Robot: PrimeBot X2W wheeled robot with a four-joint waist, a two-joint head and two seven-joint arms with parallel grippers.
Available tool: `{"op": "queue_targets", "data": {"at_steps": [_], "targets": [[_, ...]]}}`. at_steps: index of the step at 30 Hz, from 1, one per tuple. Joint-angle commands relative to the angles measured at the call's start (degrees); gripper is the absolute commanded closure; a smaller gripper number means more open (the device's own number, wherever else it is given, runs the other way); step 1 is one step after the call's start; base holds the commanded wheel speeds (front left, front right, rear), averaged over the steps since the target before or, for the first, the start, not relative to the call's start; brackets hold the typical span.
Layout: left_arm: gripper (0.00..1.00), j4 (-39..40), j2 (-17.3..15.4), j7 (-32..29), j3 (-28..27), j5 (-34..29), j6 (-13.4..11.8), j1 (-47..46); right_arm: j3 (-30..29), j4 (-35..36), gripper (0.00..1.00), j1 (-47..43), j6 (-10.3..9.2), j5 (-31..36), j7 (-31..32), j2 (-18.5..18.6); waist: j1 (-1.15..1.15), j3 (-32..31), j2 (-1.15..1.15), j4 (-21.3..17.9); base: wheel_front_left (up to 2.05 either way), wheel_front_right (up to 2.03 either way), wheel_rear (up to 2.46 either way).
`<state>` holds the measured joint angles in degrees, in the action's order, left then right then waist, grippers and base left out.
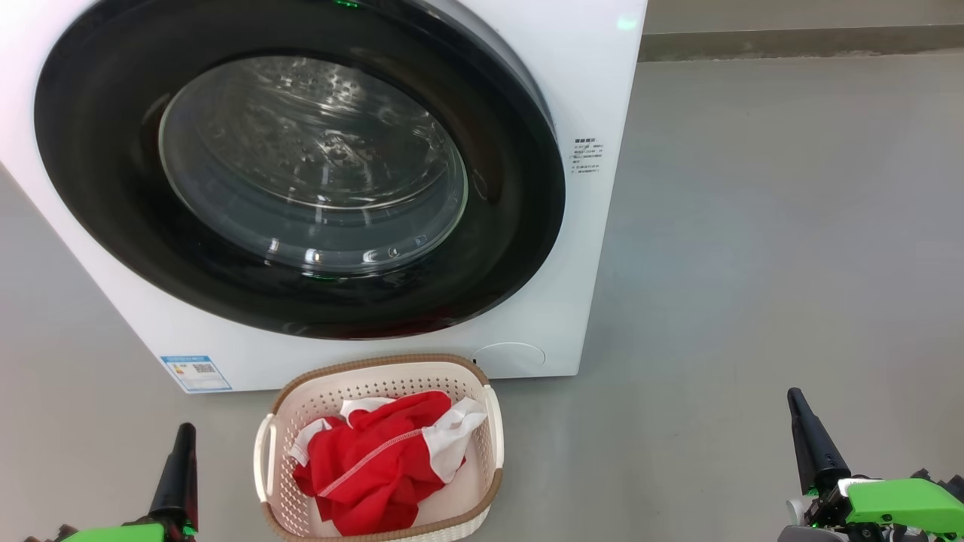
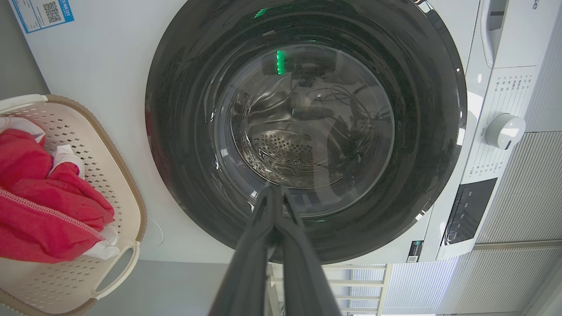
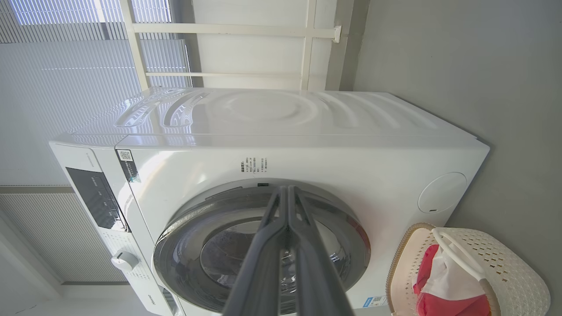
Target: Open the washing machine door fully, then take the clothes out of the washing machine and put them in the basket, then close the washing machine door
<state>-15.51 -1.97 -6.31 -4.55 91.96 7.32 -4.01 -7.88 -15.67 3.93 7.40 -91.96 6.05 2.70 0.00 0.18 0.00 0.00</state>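
The left gripper [image 1: 181, 452] stands at the lower left of the head view. Its two dark fingers are pressed together, tips up, and hold nothing. The right gripper [image 1: 800, 414] stands at the lower right, with its jaws likewise closed to contact and empty. Both grippers are clear of every object, above the grey floor [image 1: 753, 263].

The basket [image 1: 376, 364] sits on the floor between the two grippers, nearer the left one and just in front of the washing machine [image 1: 595, 90]. The clothes [image 1: 373, 459], a red garment with white parts, lie crumpled inside the basket.

The washing machine door [image 1: 98, 188] lies closed against the machine front. The perforated steel drum [image 2: 285, 153] is visible through the glass window [image 1: 312, 162].

A blue label sticker [image 1: 196, 373] marks the lower left corner of the front. A round service cover [image 1: 510, 355] sits at the lower right, just behind the basket. In the left wrist view, the control knob [image 2: 505, 131] and the dark control panel [image 2: 467, 210] lie beside the door, and the closed fingers point at the window.
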Motion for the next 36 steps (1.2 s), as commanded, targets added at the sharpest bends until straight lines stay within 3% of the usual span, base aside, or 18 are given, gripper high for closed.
{"op": "queue_targets", "data": {"at_steps": [1,36], "targets": [[1.00,1.48,-0.92,-0.21,-2.01,0.16,0.17,-2.18,1.36,1.65,1.00,2.25,0.09,-0.20,0.44,0.22,0.00,0.00,0.00,0.00,0.00,0.00,0.00],[1.00,1.47,-0.91,-0.22,-2.02,0.16,0.17,-2.18,1.33,1.65,1.00,2.26,0.09,-0.18,0.46,0.20,0.00,0.00,0.00,0.00,0.00,0.00,0.00]]}}
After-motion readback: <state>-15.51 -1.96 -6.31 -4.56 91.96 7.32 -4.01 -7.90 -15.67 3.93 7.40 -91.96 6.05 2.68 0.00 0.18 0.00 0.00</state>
